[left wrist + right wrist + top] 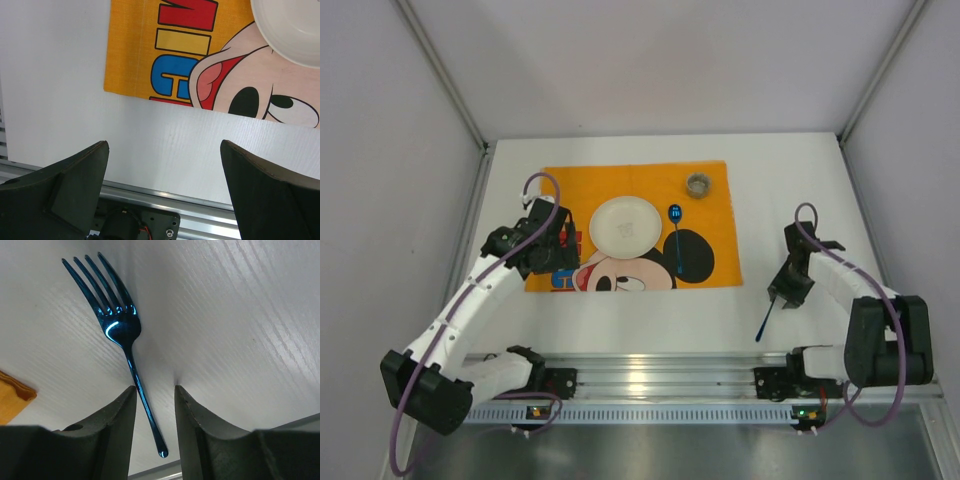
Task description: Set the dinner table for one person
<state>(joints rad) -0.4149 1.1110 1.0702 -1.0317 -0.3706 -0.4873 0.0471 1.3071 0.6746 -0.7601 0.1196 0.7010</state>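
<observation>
The right gripper [155,388] rests on the white dinner table [780,200]. Its jaws are a little apart around the thin handle of the blue fork [121,329], not squeezing yet. It should close softly and lift straight up. The left gripper [164,144] hangs with its jaws wide open by the orange placemat [130,50].

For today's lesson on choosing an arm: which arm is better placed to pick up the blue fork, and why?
Right. The right gripper straddles the fork handle, jaws open. The left gripper hangs open by the placemat's near left corner, the plate lying between it and the fork.
</observation>
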